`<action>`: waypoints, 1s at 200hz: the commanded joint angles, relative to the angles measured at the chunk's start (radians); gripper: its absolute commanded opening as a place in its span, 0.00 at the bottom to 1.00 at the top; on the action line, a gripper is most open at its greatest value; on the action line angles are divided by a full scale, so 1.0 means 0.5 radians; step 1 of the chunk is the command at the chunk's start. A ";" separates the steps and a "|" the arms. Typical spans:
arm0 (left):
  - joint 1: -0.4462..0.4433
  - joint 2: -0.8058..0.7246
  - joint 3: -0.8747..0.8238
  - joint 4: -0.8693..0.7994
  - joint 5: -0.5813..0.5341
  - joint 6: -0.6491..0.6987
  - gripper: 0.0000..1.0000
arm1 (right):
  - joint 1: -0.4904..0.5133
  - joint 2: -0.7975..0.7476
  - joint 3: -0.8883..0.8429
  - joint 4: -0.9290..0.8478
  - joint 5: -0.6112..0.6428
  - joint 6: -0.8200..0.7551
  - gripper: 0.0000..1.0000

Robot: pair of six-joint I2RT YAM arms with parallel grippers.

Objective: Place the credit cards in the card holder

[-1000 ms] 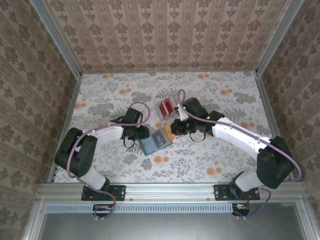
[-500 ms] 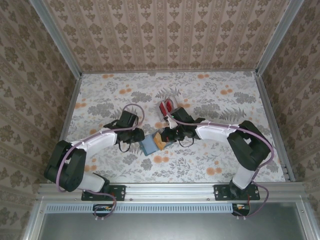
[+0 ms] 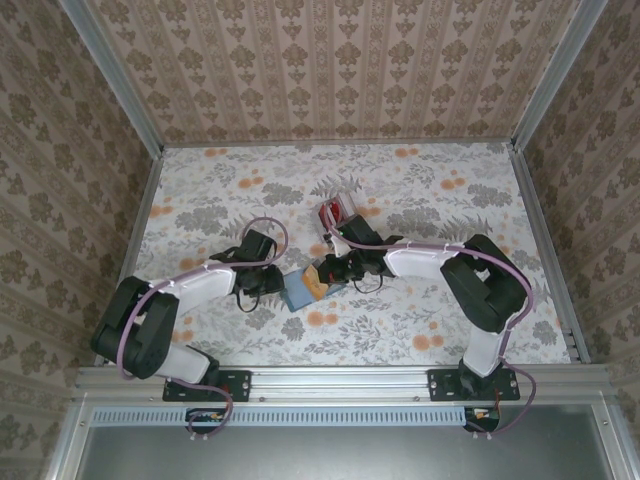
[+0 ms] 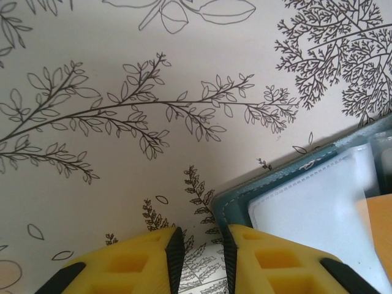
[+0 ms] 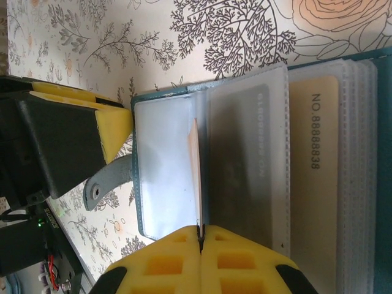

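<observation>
Pinched credit card (image 5: 196, 177) edge-on in right pincer (image 5: 200, 236), long axis toward 12 o'clock across card holder (image 5: 245, 153), with left pincer (image 4: 201, 248) slightly spread at 9 o'clock.

This is a robot test cell of the kind found in a lab. A bench (image 3: 200, 190) covered with a pale floral-print sheet is boxed in by flat panels of beige damask wallpaper (image 3: 330, 70), which are held in bare silver aluminium rails (image 3: 112, 75). A white-and-black left robot arm (image 3: 195, 283) and a matching right robot arm (image 3: 425, 262), each trailing a mauve cable (image 3: 275, 228), are bolted to a grey metal beam (image 3: 340, 381) at the bench's near edge.
</observation>
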 commanded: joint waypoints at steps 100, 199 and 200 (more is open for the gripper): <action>-0.058 0.215 0.019 0.123 0.051 -0.038 0.21 | 0.068 0.196 0.193 -0.098 0.236 -0.036 0.01; -0.088 0.247 -0.004 0.164 0.060 -0.059 0.10 | 0.225 0.240 0.234 -0.282 0.516 -0.098 0.02; -0.089 0.246 -0.003 0.164 0.060 -0.059 0.10 | 0.225 0.241 0.236 -0.284 0.518 -0.098 0.02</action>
